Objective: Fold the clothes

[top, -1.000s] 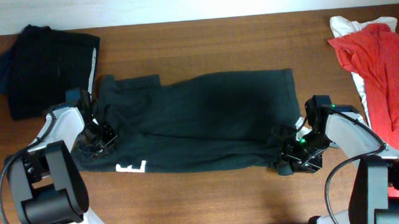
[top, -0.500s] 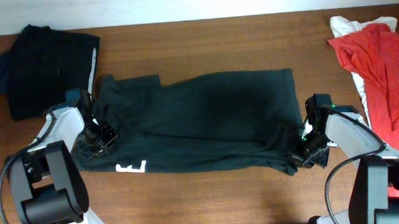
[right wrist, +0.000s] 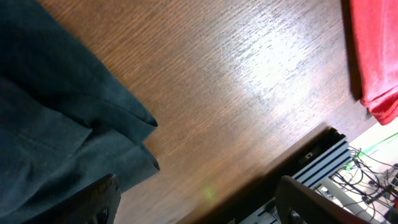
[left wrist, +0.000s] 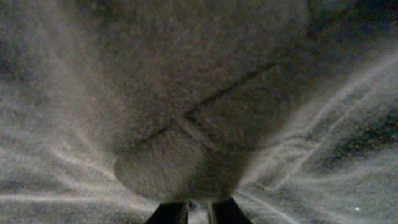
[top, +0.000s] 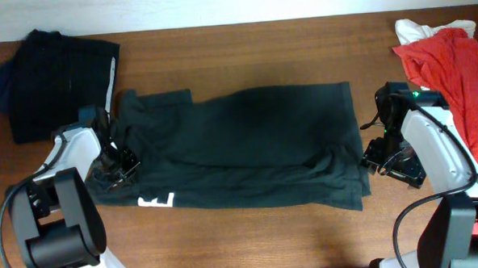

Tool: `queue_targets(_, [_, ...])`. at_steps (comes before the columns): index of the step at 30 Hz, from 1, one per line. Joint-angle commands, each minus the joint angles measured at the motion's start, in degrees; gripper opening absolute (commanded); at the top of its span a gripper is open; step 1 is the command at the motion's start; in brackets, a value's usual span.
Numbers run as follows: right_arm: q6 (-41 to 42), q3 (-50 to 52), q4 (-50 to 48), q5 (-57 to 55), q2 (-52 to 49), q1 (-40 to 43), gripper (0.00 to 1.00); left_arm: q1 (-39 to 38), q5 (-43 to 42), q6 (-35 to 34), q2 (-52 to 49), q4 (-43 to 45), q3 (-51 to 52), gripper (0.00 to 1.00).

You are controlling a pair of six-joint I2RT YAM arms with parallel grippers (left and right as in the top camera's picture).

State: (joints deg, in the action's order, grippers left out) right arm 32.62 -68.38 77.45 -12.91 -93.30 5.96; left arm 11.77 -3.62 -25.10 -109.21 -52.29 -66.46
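"Garment first: where did the T-shirt (top: pixel 248 146) lie?"

"Across the middle of the table (top: pixel 260 52), as a wide dark band that looked folded lengthwise. The sleeve end was toward the left arm and the hem toward the right. A scrap of white lettering (top: pixel 157 200) showed at its near left edge. The hem corner on the right was rumpled, with the layers not squared."

"And the tools?"

"The left tool (top: pixel 115 164) sat on the sleeve end, jaws narrow, pinching a ridge of the T-shirt. Its wrist view was filled with gathered cloth fanning out from the fingertips. The right tool (top: pixel 383 162) stood wide and empty, just beside the hem, over bare wood."

"What else was about?"

"A dark folded pile (top: pixel 55 77) lay at the far left corner. A red garment (top: pixel 463 84) lay over a white cloth (top: pixel 416 29) at the far right. Neither touched the T-shirt."

"What could go wrong?"

"Three things, by my judgement. If the left tool pulled alone while the right tool held nothing, the whole band would drag or twist rather than fold. If the right tool came down on that rumpled corner, it might catch only the top layer, and the fold would fall open. And a wide swing on the right could snag the red garment, which lay near that arm."
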Motion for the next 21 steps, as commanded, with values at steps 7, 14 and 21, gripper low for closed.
queue_targets(7, [-19.1,-2.4,-4.8,23.6,0.2,-0.9,0.42,-1.6,4.4,-0.3,4.6,-11.6,-5.4,0.05])
queue_targets(14, [-16.5,3.1,-14.6,26.0,-0.5,-12.6,0.10,-15.8,-0.2,-0.2,6.6,-13.0,-3.8,0.04])
queue_targets(21, [-14.6,6.1,-17.6,22.8,-4.6,-13.4,0.05,-11.7,12.4,-2.2,6.6,-14.3,-3.8,0.05])
